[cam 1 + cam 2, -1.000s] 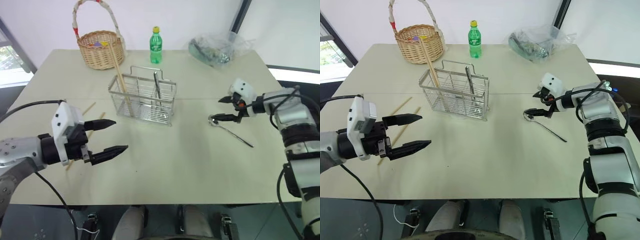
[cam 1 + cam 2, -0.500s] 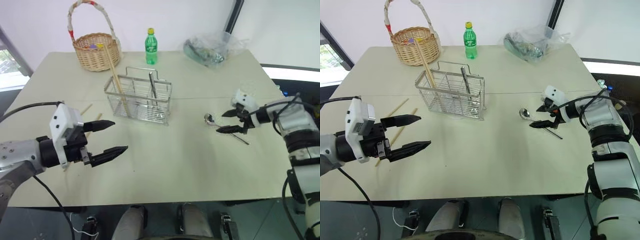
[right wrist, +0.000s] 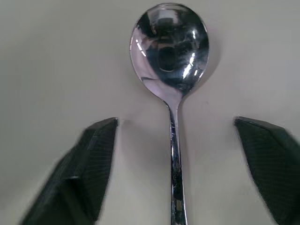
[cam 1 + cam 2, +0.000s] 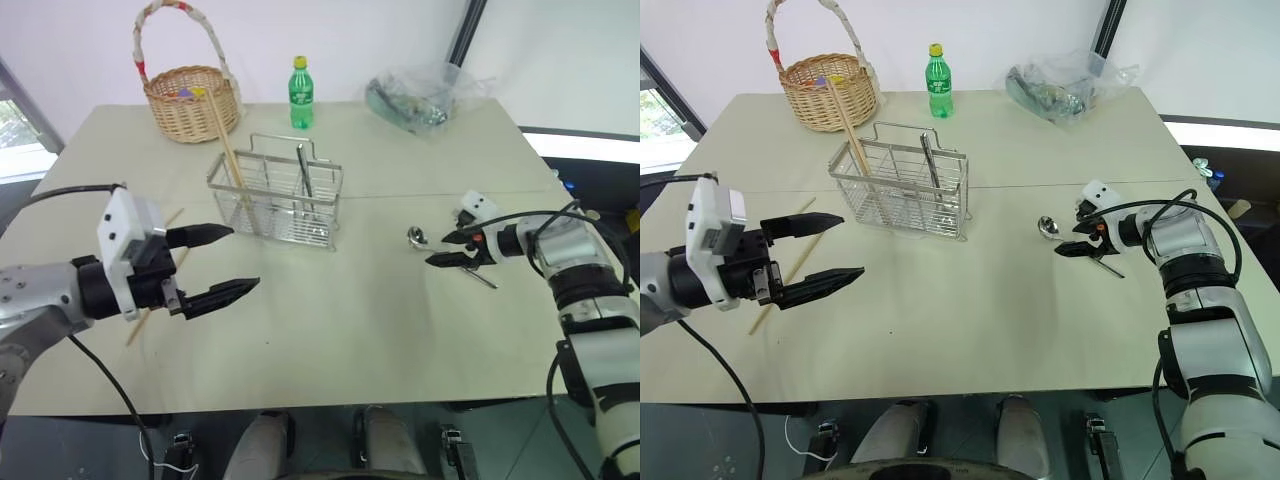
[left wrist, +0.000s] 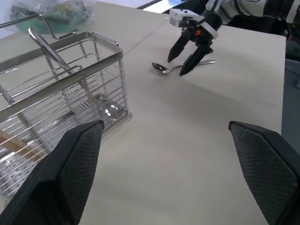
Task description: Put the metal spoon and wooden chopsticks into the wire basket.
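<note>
The metal spoon [image 4: 417, 237] lies on the table's right half, bowl toward the wire basket [image 4: 275, 195]. My right gripper [image 4: 437, 250] is low over it and open, one finger on either side of the thin handle [image 3: 174, 154] without touching it. A wooden chopstick [image 4: 228, 150] stands leaning in the basket, beside a metal utensil [image 4: 308, 175]. Two more chopsticks [image 4: 172, 218] lie on the table left of the basket, partly hidden by my left gripper [image 4: 245, 258]. That gripper hovers open and empty in front of the basket.
At the back of the table stand a wicker basket [image 4: 190, 100] with a tall handle, a green bottle [image 4: 299, 80] and a clear plastic bag [image 4: 420, 98]. The table's front edge runs just below my left arm.
My right gripper has sunk toward the table over the spoon's handle, and its fingers have drawn closer together. The left gripper has stayed open in about the same place.
</note>
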